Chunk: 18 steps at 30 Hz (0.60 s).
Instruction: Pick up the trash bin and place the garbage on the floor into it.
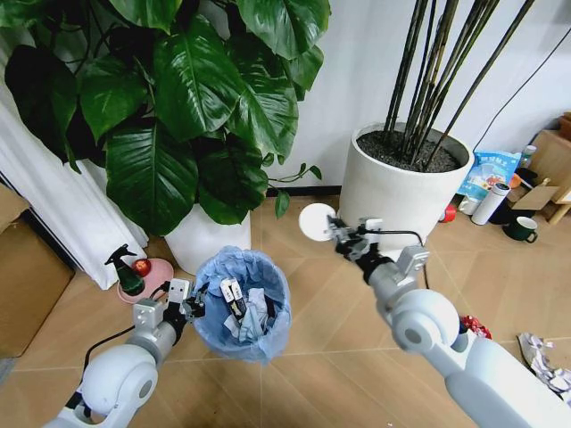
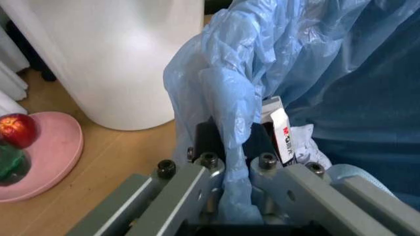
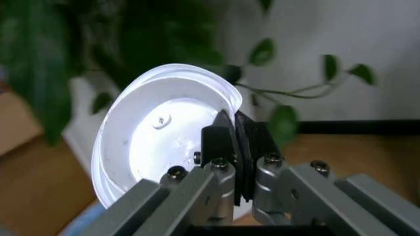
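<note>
The left end effector (image 1: 189,301) is pinched on the rim and blue liner of the trash bin (image 1: 243,303), holding it at about nine o'clock in the head view, mouth up and long axis near vertical, tipped slightly. Wrappers already lie inside, so collecting seems well under way. The right end effector (image 1: 343,234) is pressed onto the edge of a white disc (image 1: 316,221), which hangs in the air at one o'clock from the bin, its flat face turned roughly sideways. Crumpled paper (image 1: 544,357) and a red wrapper (image 1: 473,326) at four o'clock wait on the floor (image 1: 330,357).
</note>
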{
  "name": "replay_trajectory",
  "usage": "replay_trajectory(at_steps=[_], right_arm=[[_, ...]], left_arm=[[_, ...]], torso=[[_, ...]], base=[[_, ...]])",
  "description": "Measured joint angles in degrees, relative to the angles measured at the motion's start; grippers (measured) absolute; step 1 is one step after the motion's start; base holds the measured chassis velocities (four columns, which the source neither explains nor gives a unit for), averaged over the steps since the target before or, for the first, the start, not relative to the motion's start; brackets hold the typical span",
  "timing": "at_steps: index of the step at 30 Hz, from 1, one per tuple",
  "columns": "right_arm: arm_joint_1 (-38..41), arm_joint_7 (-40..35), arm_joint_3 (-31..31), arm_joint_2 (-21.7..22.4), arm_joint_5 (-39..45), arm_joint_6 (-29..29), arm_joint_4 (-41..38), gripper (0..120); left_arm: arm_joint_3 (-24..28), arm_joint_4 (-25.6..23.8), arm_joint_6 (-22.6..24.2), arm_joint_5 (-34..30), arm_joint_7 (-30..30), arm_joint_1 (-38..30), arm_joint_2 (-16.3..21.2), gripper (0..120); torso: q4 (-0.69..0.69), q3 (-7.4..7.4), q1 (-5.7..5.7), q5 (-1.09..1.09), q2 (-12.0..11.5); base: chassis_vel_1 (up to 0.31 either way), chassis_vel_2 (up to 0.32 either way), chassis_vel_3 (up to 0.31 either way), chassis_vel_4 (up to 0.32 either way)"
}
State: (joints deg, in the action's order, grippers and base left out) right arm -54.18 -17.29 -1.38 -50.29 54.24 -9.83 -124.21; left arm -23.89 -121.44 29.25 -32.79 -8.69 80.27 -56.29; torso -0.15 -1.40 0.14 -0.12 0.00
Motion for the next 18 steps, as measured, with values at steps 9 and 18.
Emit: replay_trajectory(at_steps=[9,18], right_arm=[[7.0,1.28,-10.7,-0.75,0.12,0.06,1.16,0],[8.58,0.17,-16.01,-0.48,-0.91,-3.07,1.25,4]], left_arm=[[0.14,-0.06,0.09,-0.09,-0.1,-0.08,0.03,0],[-0.05,0.13,0.53,-0.76,-0.32,-0.72,0.48,0]], torso=[[0.01,0.0,0.0,0.0,0.0],[0.0,0.0,0.0,0.0,0.0]], base=[[0.0,0.0,0.0,0.0],[0.0,0.0,0.0,0.0]])
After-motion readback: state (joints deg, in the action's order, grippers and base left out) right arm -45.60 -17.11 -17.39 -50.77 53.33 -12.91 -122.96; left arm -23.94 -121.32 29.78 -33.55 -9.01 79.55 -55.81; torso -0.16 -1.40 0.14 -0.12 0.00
